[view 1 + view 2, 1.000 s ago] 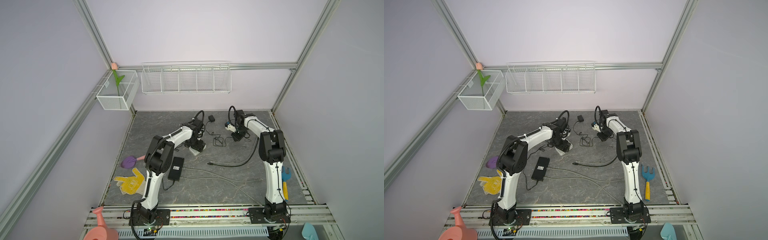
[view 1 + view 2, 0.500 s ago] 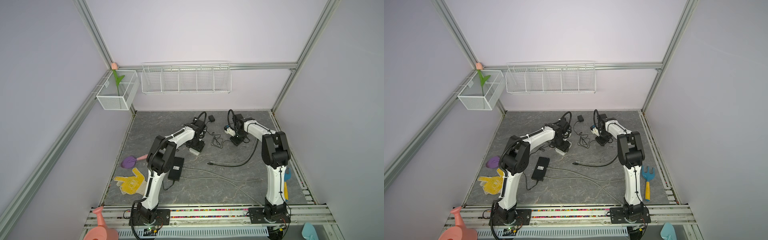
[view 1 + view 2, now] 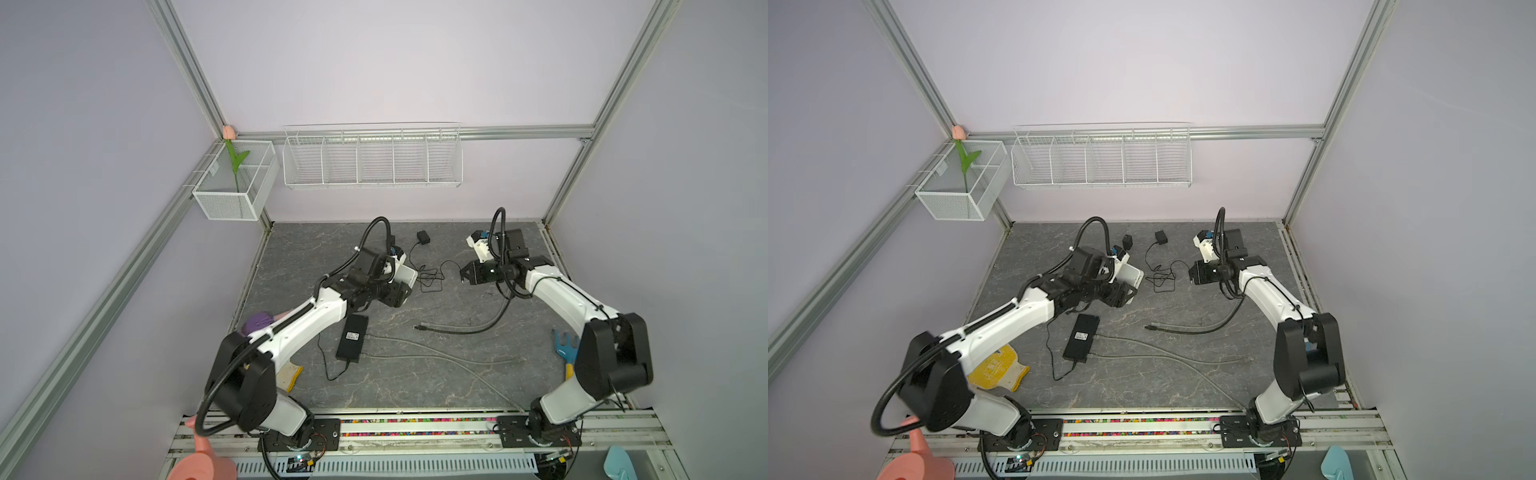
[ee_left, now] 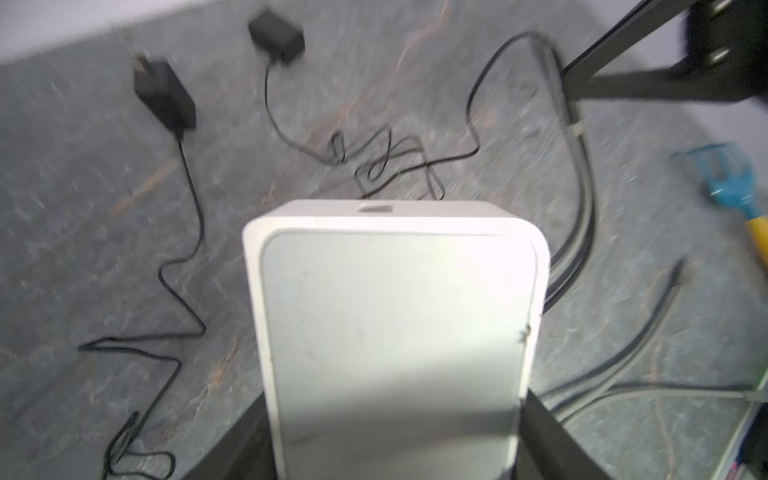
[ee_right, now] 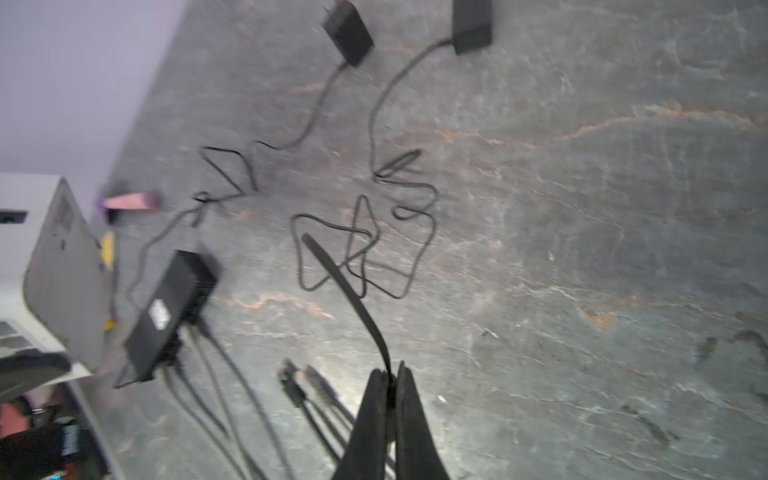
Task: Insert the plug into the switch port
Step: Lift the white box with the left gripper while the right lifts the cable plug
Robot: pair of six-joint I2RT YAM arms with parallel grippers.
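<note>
**Operator:** Where are the plug and the switch?

**Spotter:** Picture the table [image 3: 395, 390] from above as a clock, with the back wall at 12. The switch [image 3: 406, 273] is a small white box with rounded corners, a little toward 12 from the middle. Your left gripper [image 3: 399, 291] is clamped across its two sides at the near end. That leaves the far edge free, and the port [image 4: 376, 208], a small dark slot, is on that edge. At 3 o'clock from the switch, your right gripper [image 3: 466, 276] has its jaws pinched together on a thin black cord [image 5: 359, 305]. The plug [image 5: 309, 243] is the small tip just showing under the jaws. It is blurred, so I cannot tell its shape. The rest of the cord lies in loose loops between the grippers and runs to a black adapter [image 3: 424, 237] at 1 o'clock from the switch. Plug and port are well apart.

**Operator:** How will they handle?

**Spotter:** I judge the plug to be tiny and light, and the cord to be limp. With only a short tip ahead of the jaws, it will likely push straight rather than bend or wag. You do well to hold it right behind the tip, on the stiffer moulded part. The switch looks like light, hard, smooth plastic. It could slip or pivot in the jaws when pressed, so brace it along the line of the push and keep the slot edge uncovered.
</note>
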